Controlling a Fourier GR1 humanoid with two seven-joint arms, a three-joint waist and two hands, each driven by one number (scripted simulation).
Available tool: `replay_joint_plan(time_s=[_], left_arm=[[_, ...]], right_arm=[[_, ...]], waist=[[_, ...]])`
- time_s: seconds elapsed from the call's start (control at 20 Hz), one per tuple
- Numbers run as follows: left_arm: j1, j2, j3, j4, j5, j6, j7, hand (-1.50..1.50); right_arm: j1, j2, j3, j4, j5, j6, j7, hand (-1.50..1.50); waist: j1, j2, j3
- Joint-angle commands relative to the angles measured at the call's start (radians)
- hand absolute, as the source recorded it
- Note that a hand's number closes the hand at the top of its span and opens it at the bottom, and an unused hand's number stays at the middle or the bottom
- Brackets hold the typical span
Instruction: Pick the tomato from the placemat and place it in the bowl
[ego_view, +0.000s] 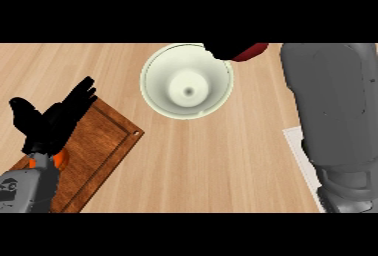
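Head view: the right hand, black at the end of its grey forearm, curls round the red round tomato at the upper right rim of the pale cream round bowl (only part of the tomato shows). The left hand rests open, fingers up, over a brown wooden board. A white placemat peeks from under the right forearm.

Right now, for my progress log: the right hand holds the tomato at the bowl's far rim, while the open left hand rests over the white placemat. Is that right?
No. In the head view the open left hand rests over the brown wooden board, not the white placemat. The right hand holds the tomato at the far rim of the bowl.
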Motion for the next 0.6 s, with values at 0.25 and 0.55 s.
replay_joint_plan(time_s=[0.25,0.55], left_arm=[[0.011,0.0,0.003,0.02,0.002,-0.022,-0.05,0.0],[-0.027,-0.003,-0.003,-0.002,0.002,-0.009,-0.012,0.0]], right_arm=[[-0.079,0.078,0.053,0.391,0.149,-0.314,-0.099,1.5],[-0.176,0.113,0.017,0.686,0.13,-0.433,-0.188,1.5]], waist=[[0.018,0.008,0.0],[0.05,0.02,-0.001]])
